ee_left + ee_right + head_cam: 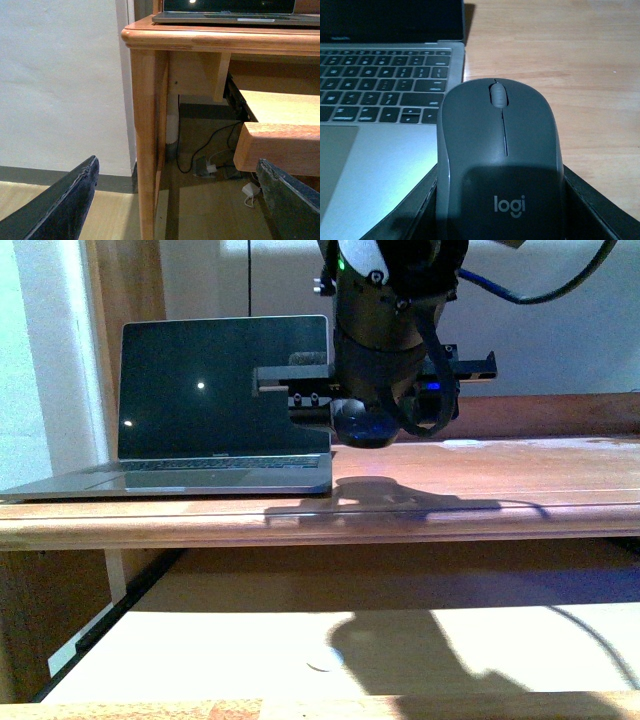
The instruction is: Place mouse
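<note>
Pale letters spelling "logi" sit low on the dark grey mouse (pixel 500 165), bottom centre of the right wrist frame, while the mark under the laptop screen is too dim to read. The mouse's rear is cut off by the bottom edge there, and in the front view the arm hides all but its rounded underside at frame centre. The right tool (pixel 501 212) is clamped on the mouse's sides, holding it above the tabletop (pixel 500 490) just right of the laptop; the left tool (pixel 175 210) stands wide apart and empty.
</note>
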